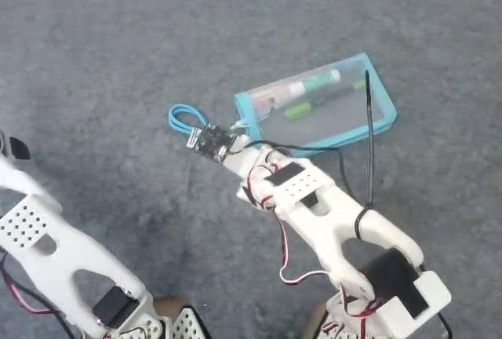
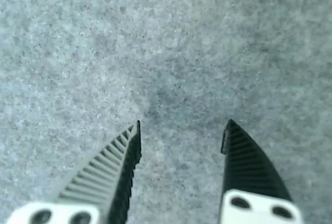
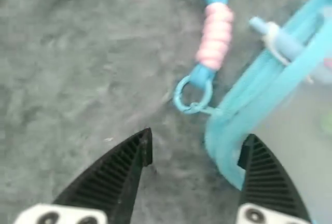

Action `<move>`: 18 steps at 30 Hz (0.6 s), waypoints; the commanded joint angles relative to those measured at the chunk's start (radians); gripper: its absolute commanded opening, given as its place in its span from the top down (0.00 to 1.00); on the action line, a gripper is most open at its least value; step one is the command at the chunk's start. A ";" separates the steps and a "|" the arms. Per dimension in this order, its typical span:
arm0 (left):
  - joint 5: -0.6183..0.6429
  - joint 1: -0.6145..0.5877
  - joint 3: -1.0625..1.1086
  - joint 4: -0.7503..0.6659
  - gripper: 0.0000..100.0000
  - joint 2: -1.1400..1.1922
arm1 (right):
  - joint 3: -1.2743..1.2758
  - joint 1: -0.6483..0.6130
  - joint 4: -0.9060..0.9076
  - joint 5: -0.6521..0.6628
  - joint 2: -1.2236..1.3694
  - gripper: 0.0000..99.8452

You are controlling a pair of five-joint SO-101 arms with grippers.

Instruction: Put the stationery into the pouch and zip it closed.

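Observation:
A clear pouch (image 1: 321,111) with a teal border lies at the centre right of the grey mat, with a green marker (image 1: 314,84) and a dark pen (image 1: 314,106) inside it. My right gripper (image 3: 199,141) is open just above the mat at the pouch's left corner (image 3: 280,105). The zip's teal pull ring (image 3: 192,93) lies just ahead of the gap between the fingers, and a pink bead charm (image 3: 215,35) lies beyond it. A blue cord loop (image 1: 182,119) trails left from that corner. My left gripper (image 2: 181,130) is open over bare mat.
The left arm (image 1: 39,237) stands at the near left edge, away from the pouch. A black cable (image 1: 369,127) from the right arm crosses above the pouch's right half. The grey mat (image 1: 118,64) spreads out to the left and behind.

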 commanded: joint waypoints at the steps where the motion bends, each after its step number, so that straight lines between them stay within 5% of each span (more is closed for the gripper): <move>1: -0.009 -0.015 -0.054 0.011 0.76 -0.020 | -0.071 0.058 0.002 -0.074 -0.061 0.75; 14: -0.009 -0.017 -0.054 0.006 0.76 -0.020 | -0.104 0.005 -0.013 -0.118 -0.056 0.75; 18: -0.009 -0.014 -0.053 0.005 0.76 -0.020 | -0.199 0.007 0.076 -0.299 -0.053 0.75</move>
